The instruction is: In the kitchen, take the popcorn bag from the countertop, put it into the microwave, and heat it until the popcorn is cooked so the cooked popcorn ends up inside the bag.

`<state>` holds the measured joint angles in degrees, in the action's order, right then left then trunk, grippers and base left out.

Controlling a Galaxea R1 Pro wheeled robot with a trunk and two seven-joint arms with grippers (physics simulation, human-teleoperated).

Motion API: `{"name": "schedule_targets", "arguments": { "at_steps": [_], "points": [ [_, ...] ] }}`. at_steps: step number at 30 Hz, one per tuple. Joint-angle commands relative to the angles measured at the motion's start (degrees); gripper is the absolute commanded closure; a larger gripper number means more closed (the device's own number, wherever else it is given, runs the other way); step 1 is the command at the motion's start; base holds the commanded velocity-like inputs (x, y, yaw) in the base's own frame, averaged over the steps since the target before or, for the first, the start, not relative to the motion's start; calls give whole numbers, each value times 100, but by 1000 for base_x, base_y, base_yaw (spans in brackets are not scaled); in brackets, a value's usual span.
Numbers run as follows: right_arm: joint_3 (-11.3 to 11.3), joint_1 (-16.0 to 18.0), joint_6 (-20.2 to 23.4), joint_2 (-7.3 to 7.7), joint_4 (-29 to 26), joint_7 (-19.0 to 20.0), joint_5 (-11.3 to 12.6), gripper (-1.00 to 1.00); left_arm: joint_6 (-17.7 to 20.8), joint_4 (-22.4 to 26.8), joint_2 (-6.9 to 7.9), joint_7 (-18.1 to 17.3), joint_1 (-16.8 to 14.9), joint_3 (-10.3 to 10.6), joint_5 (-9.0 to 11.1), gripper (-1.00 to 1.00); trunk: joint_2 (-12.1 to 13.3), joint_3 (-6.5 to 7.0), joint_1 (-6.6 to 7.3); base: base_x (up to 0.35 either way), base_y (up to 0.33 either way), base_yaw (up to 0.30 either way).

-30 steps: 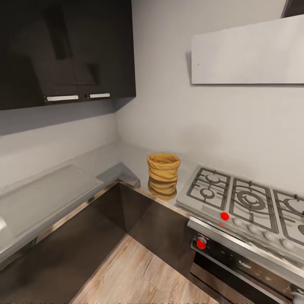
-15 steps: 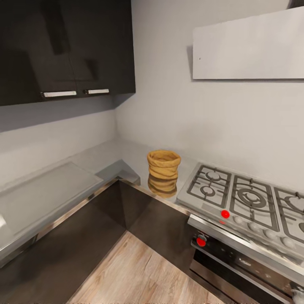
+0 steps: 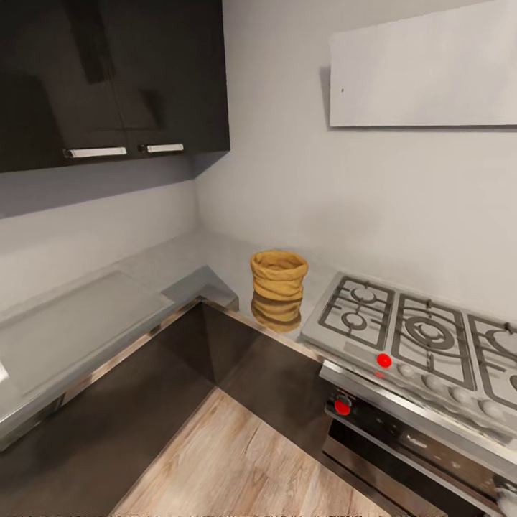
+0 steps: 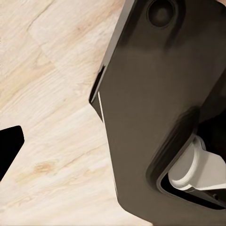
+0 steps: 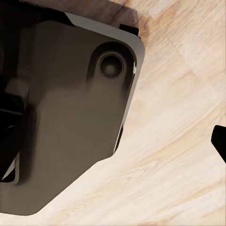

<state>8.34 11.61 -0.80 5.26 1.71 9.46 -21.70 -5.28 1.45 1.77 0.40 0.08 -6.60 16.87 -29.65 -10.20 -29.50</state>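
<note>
You are looking at the corner of the kitchen, and the popcorn bag (image 3: 278, 280) stands upright on the countertop (image 3: 194, 266), in the far corner, just left of the gas hob (image 3: 416, 337). Its round mouth faces up, and you can see its brown copy shining in the glossy top below it. The bag sits a little nearer the middle of your head view than a second ago, and the dark wall cabinets (image 3: 108, 79) and the white hood (image 3: 424, 68) have slid up a bit too; the whole view moved, so your camera shifted, not the bag. Two red knobs (image 3: 384, 360) show at the front of the hob and the oven (image 3: 431, 445) under it. The wood floor (image 3: 244, 467) runs in front of the dark lower cabinets. Your wrist cameras look down at the pale wood floor past big dark parts of the robot's body (image 4: 160, 108). From these pictures you cannot tell whether your left or right hand is wide or narrow.
</note>
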Motion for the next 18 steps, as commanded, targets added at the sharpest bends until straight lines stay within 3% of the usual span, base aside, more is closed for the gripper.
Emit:
{"name": "schedule_targets", "arguments": {
  "at_steps": [1,18],
  "points": [
    [49,8,-8,2,13,12,-45,-100,-8,6,-4,4,1,-43,-8,-100,-9,-18,-2,0,0,0],
    [46,8,-8,-3,13,12,-45,-100,-8,6,-1,4,1,-43,-8,-100,-9,-175,-2,0,0,0]
  ]
}}
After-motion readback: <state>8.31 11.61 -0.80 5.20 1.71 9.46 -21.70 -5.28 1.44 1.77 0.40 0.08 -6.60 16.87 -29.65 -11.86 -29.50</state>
